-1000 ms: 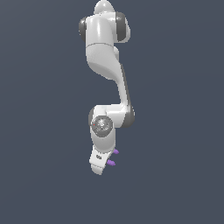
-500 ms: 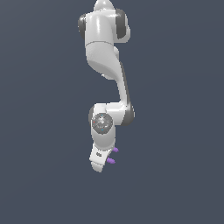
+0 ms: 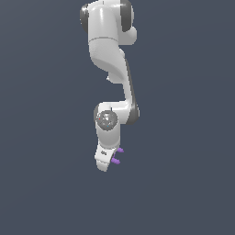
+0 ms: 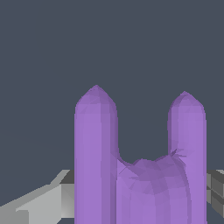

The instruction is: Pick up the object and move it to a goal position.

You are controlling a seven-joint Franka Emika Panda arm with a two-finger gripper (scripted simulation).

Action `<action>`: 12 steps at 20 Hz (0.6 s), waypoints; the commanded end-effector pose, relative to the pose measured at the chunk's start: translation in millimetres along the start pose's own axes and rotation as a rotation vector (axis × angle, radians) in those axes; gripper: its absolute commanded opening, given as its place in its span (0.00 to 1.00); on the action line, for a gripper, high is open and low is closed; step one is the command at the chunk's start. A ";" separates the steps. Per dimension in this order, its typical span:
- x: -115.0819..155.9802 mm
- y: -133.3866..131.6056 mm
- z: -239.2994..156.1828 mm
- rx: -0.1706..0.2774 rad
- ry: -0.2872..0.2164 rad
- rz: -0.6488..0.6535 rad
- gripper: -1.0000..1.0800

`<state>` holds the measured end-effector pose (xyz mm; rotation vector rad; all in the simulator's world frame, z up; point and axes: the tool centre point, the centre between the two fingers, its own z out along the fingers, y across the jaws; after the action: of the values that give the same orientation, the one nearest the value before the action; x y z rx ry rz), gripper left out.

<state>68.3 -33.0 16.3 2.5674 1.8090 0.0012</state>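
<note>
The purple H-shaped piece (image 4: 140, 175) fills the wrist view, two rounded bars joined by a short crossbar, held between my grey fingers (image 4: 52, 199). In the exterior view only two small purple bar ends (image 3: 117, 156) stick out to the exterior view's right of my white gripper (image 3: 109, 160). The gripper hangs below the arm's wrist joint, pointing down, shut on the piece. The rest of the piece is hidden by the hand.
The white arm (image 3: 112, 69) reaches down from the top of the exterior view. Around it there is only a plain dark grey-blue background. No table, goal mark or other object shows.
The gripper with the purple piece has risen slightly. The arm's pose is otherwise almost the same.
</note>
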 end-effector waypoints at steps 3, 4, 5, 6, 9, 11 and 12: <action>-9.2 -22.0 -0.4 0.000 0.000 0.000 0.00; -11.3 -27.1 -0.5 0.000 0.000 0.000 0.00; -13.5 -32.4 -0.6 0.000 0.000 0.000 0.00; -15.7 -37.7 -0.8 0.000 0.000 0.000 0.00; -22.6 -54.2 -1.2 0.000 0.000 0.000 0.00; -27.4 -65.6 -1.2 0.001 0.000 0.000 0.00; -29.7 -71.1 -1.3 0.001 0.000 0.000 0.00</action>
<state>0.8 -36.6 17.2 2.5681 1.8093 0.0005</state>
